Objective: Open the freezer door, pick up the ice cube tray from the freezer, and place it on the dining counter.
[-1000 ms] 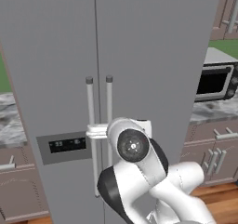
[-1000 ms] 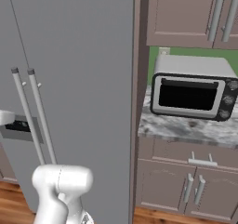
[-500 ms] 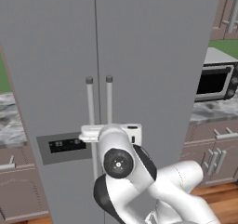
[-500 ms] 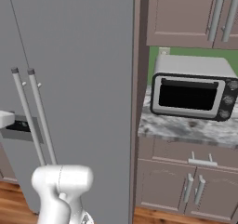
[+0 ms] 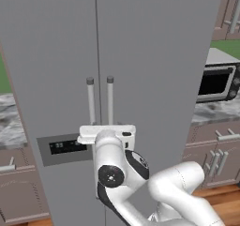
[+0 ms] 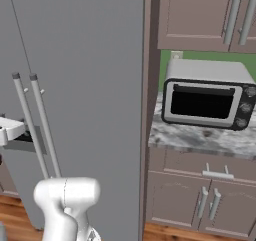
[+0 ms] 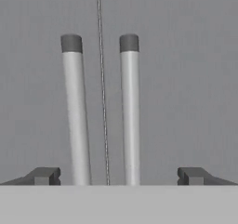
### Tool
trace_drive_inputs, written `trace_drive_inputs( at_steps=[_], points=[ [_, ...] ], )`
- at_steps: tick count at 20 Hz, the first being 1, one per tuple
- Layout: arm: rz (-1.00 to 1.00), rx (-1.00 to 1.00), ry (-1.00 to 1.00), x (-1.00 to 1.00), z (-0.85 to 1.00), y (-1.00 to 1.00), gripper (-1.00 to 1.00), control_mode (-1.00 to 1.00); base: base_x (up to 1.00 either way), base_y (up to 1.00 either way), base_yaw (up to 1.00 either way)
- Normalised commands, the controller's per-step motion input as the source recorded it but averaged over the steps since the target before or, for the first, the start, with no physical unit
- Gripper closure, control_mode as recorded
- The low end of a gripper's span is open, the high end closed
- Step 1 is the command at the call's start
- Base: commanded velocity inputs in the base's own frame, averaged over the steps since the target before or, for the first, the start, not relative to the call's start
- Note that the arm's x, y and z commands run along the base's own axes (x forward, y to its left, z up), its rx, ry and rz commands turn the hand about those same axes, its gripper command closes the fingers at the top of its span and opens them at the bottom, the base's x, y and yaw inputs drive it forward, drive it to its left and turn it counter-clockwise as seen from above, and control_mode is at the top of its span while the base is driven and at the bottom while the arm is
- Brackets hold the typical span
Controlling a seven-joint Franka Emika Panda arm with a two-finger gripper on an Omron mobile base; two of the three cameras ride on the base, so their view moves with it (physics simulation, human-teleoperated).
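Note:
The grey refrigerator stands shut before me. Its freezer door [image 5: 47,79] is the left one, with a dark display panel [image 5: 63,147] and a vertical bar handle [image 5: 90,103]. My gripper [image 5: 107,133] hovers level in front of the two handles, just below their middle. In the hand view the gripper [image 7: 118,176] is open. Its fingertips [image 7: 44,175] stand wide, with the freezer handle [image 7: 76,116] and the other door's handle [image 7: 130,111] both between them, farther off. Nothing is held. The ice cube tray is hidden behind the shut door. The dining counter is out of view.
The wider plain door [image 5: 154,70] forms the refrigerator's right half. Right of it, a silver toaster oven [image 6: 207,102] sits on a marbled counter [image 6: 200,137] over handled taupe cabinets [image 6: 210,205]. Upper cabinets [image 6: 200,15] hang above. Another marbled counter [image 5: 9,124] lies to the left.
The arm's forward joint has swung left and down, and the hand has turned level across both handles. The doors have stayed shut and the jaws have stayed wide.

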Motion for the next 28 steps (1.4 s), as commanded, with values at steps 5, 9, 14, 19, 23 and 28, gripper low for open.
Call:
trace_drive_inputs(
  at_steps=[5,9,14,19,23,28],
  points=[
    [0.00,0.00,-0.11,0.43,-0.17,0.05,-1.00,-1.00,0.00,0.00,0.00],
    [0.00,0.00,0.00,0.30,0.00,0.29,-1.00,-1.00,0.00,0.00,0.00],
    [0.00,0.00,0.00,0.14,0.00,0.32,-1.00,-1.00,0.00,0.00,0.00],
    [0.00,0.00,0.00,0.11,0.00,0.26,-1.00,-1.00,0.00,0.00,0.00],
    [0.00,0.00,0.00,0.18,-0.03,0.09,-1.00,-1.00,0.00,0.00,0.00],
    [0.00,0.00,0.00,0.24,-0.07,0.07,-1.00,-1.00,0.00,0.00,0.00]
  ],
)
